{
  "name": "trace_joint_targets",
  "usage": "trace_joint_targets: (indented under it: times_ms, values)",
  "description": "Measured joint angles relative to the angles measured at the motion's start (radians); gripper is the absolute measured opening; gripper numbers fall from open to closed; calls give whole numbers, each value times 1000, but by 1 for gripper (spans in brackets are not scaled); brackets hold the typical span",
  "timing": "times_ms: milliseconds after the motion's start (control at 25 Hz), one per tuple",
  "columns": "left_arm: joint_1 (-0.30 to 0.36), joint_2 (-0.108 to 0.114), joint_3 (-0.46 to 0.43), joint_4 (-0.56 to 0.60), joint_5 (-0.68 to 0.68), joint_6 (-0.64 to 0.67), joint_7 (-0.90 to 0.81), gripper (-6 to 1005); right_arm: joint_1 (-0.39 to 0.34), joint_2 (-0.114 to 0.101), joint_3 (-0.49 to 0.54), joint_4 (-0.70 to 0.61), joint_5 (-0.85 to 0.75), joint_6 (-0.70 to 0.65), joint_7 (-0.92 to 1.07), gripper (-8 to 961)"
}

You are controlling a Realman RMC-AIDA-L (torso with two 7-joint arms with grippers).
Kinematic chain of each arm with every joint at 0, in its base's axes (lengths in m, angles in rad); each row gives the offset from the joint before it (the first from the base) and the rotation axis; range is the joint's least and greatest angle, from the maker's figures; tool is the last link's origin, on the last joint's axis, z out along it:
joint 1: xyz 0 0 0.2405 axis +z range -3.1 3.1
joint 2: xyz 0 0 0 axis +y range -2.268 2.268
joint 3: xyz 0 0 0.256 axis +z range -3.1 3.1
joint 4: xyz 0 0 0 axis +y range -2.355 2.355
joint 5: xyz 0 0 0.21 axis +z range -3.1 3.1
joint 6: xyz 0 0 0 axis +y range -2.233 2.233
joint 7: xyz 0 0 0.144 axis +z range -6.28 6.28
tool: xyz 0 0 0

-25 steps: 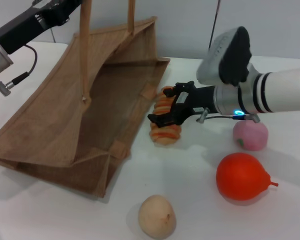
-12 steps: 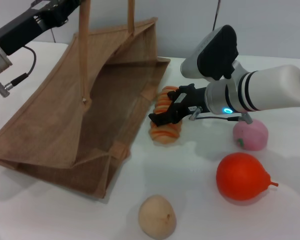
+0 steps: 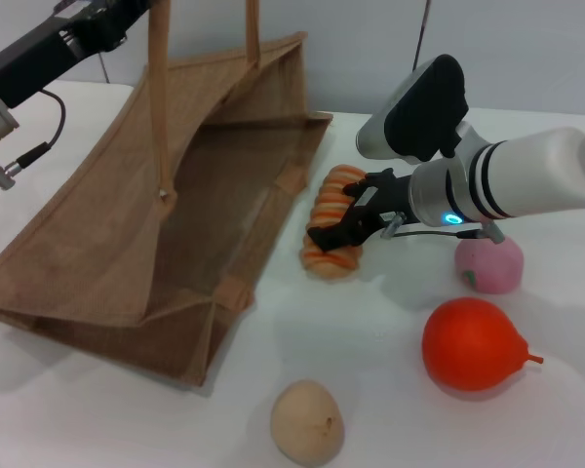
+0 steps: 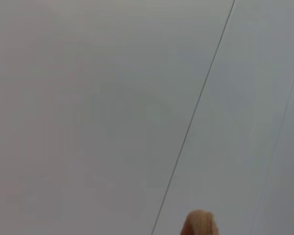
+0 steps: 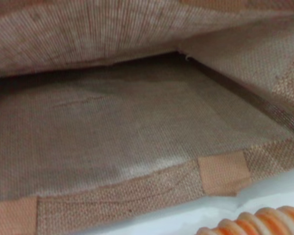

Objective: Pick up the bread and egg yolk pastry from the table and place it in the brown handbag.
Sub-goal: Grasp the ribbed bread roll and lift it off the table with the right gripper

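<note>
The striped orange and cream bread (image 3: 331,234) lies just right of the brown handbag (image 3: 127,244), whose mouth gapes toward it. My right gripper (image 3: 356,216) is open over the bread, black fingers across its middle. The bread's end also shows in the right wrist view (image 5: 255,223), in front of the handbag's open inside (image 5: 137,122). The egg yolk pastry (image 3: 307,421) sits alone on the table near the front edge. My left gripper (image 3: 127,15) is at the top left, holding the handbag's handle (image 3: 159,97) up taut.
A pink ball (image 3: 488,263) lies under my right forearm. A red-orange pear-shaped fruit (image 3: 473,343) sits in front of it. The white table (image 3: 390,390) runs between the fruit and the pastry.
My right gripper has come down over the bread and shifted it a little to the right, away from the bag's edge. The left arm and the bag have not moved.
</note>
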Motion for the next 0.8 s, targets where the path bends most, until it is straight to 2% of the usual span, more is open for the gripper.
trace_joint_targets:
  times_ms: [640, 800]
  values:
    - [-6, -1, 0, 0, 0, 1, 0, 100, 8, 3, 4, 22, -36, 95, 5, 892]
    - [-6, -2, 0, 0, 0, 1, 0, 99, 10, 3, 4, 25, -36, 97, 5, 830]
